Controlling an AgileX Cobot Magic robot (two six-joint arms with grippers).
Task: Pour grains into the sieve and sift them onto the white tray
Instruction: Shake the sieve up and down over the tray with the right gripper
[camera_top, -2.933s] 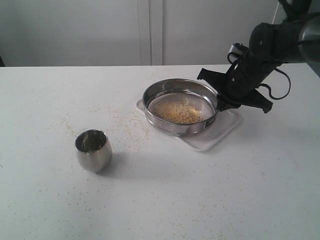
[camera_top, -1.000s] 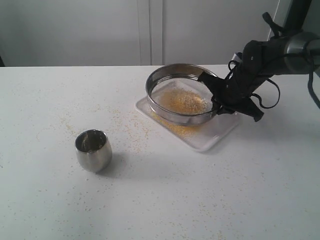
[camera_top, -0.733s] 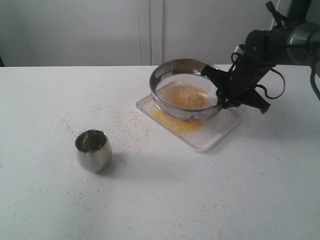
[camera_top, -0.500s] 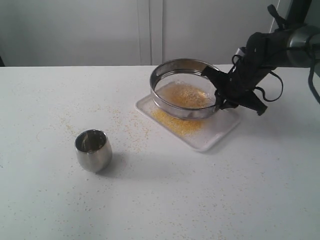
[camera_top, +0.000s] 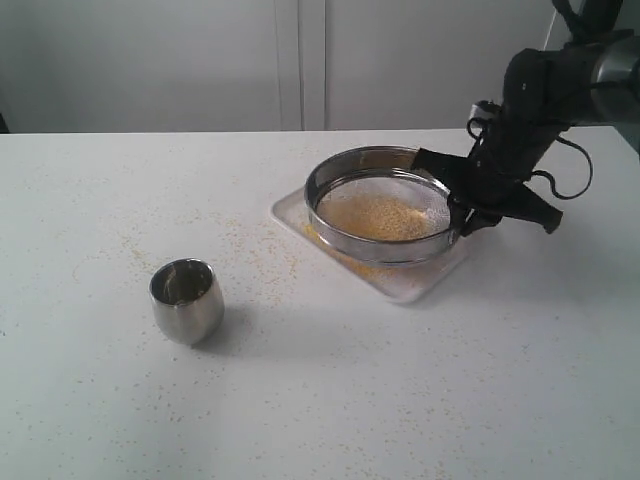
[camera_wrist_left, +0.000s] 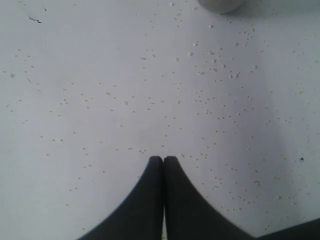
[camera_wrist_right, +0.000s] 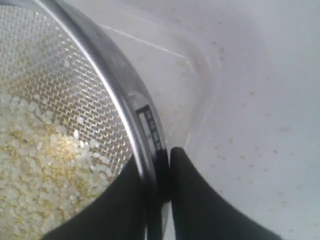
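The round steel sieve (camera_top: 385, 205) hangs just above the white tray (camera_top: 420, 283), its rim wall (camera_wrist_right: 125, 95) pinched between the fingers of my right gripper (camera_wrist_right: 159, 156), one finger inside and one outside. Pale and golden grains (camera_top: 382, 217) lie on the grey mesh (camera_wrist_right: 55, 80); in the right wrist view the grains (camera_wrist_right: 35, 170) fill the mesh's lower part. A thin strip of sifted yellow grains (camera_top: 345, 262) shows on the tray under the sieve. My left gripper (camera_wrist_left: 163, 159) is shut with nothing in it over the speckled table, out of the exterior view.
A small rounded steel cup (camera_top: 187, 299) stands upright on the table at the left, well apart from the tray. Stray specks (camera_wrist_left: 215, 60) dot the white tabletop. A pale wall runs behind the table's far edge.
The sieve was shaken above the tray, tilting and shifting side to side, and yellow grains fell onto the tray. It now sits lower, farther right and level. The cup has not moved.
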